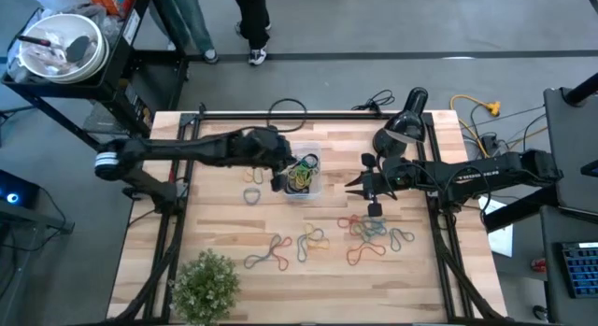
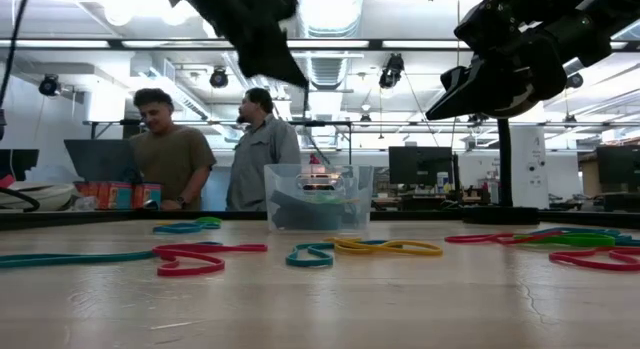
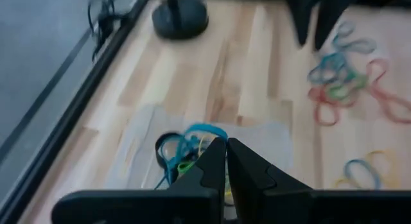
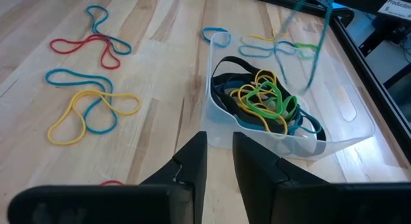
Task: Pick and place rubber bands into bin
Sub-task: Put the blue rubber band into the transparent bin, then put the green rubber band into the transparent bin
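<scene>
Blue rubber band (image 4: 313, 41) dangles over the clear bin (image 1: 305, 172), pinched by my left gripper (image 1: 278, 181) for dropping. Right gripper (image 1: 359, 183), beside bin, pressed nearly together, empty.

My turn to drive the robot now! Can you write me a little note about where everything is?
Left gripper: over the bin, shut on a blue rubber band dangling above it.
Right gripper: hangs empty beside the bin, fingers nearly closed.
Done: a tangle of bands lies in the bin.
Left: drop the blue one, then collect the loose bands on the table.
</scene>
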{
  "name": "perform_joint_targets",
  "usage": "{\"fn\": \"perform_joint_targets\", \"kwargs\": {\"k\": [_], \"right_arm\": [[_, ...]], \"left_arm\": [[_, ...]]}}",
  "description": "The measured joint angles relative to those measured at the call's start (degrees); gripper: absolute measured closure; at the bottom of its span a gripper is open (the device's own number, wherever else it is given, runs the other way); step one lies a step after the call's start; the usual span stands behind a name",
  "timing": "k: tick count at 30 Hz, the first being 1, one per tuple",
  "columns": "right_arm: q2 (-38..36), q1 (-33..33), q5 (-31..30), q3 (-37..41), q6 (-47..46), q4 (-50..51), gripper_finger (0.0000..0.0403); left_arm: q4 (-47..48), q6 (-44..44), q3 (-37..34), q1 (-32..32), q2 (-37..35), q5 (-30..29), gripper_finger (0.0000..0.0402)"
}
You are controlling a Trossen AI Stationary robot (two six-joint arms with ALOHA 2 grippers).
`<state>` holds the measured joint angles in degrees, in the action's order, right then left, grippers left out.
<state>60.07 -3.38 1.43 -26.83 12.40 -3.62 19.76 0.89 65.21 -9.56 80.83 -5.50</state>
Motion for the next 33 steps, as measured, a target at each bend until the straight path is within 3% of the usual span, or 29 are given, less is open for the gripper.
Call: {"fn": "perform_joint_targets", "kwargs": {"k": [7,14,24,27,33], "right_arm": [[0.0,0.0,0.0,0.0,0.0,0.3,0.0335],[0.0,0.0,0.0,0.0,0.0,0.3,0.0335],[0.0,0.0,0.0,0.0,0.0,0.3,0.0335],[0.0,0.0,0.0,0.0,0.0,0.3,0.0335],[0.0,0.0,0.0,0.0,0.0,0.4,0.0335]], "left_arm": [[0.2,0.1,1.3,-1.2,5.6,0.7,0.0401],[0.2,0.0,1.4,-1.5,6.3,0.7,0.0399],[1.2,-0.1,1.4,-1.5,6.2,0.7,0.0309],[9.0,-0.2,2.5,-1.6,5.7,-0.6,0.0297],[30.2,-5.3,4.1,-2.9,5.0,-12.9,0.0295]]}}
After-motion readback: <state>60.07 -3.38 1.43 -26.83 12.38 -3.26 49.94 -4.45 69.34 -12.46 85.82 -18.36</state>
